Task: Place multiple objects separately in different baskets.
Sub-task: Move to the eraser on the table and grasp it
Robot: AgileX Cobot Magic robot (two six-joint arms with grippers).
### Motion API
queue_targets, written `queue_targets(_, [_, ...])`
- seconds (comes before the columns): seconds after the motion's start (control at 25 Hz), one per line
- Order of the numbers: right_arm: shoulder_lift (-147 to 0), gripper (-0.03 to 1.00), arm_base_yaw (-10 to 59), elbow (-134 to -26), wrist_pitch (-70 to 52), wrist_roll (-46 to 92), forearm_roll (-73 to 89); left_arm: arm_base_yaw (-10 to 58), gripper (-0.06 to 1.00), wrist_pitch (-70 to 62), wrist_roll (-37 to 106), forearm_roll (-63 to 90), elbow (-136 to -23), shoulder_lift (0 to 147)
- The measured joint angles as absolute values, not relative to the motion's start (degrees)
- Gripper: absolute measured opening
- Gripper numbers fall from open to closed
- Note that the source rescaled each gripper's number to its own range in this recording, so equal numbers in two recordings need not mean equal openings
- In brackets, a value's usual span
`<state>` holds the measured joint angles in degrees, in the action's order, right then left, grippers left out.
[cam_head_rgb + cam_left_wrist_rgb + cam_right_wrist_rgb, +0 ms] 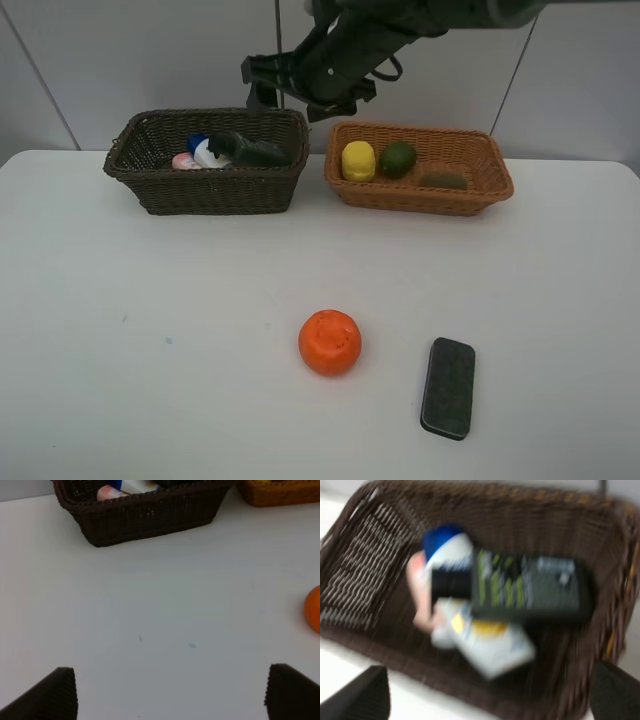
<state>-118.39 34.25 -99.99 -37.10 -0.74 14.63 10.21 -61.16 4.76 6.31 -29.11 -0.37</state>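
A: How far along?
B: Six of eight sorted. The dark brown rectangular wicker basket holds white blue-capped bottle, pink bottle, dark green bottle. Just right of it, the orange-tan wicker basket holds yellow fruit, green fruit, brown fruit.
A: Outstanding?
B: Well in front of the orange-tan basket lie one round orange fruit and one flat dark rectangular block. Right gripper hovers above the dark basket, fingers wide, empty; left gripper, also wide and empty, hangs in front of it.

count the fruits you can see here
4: yellow fruit, green fruit and brown fruit in the tan basket; orange fruit on the table. More may hide behind basket walls.
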Motion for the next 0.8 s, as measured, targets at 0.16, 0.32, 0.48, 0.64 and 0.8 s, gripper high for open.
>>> queue_targets(0.16, [-112.72,0.91,33.75,-100.26,-55.36,-6.67,10.01,10.21,0.98,-61.16,4.76,6.31,-29.11,-0.37])
queue_targets(0.32, [-111.1,0.91,33.56,-100.34,-68.09,-10.86,0.0,10.21,0.98,-61.16,4.76,6.31,-29.11,-0.37])
queue_targets(0.48, [-111.05,0.91,33.16,-97.79,-69.54,-10.91,-3.9,10.21,0.98,-61.16,4.76,6.31,-29.11,-0.37])
queue_targets(0.64, [-110.76,0.91,33.1,-90.86,-69.6,-11.34,-1.43,10.21,0.98,-61.16,4.76,6.31,-29.11,-0.37])
queue_targets(0.8, [-108.54,0.91,33.1,-80.91,-69.65,-11.58,1.03,10.21,0.98,-61.16,4.76,6.31,-29.11,-0.37])
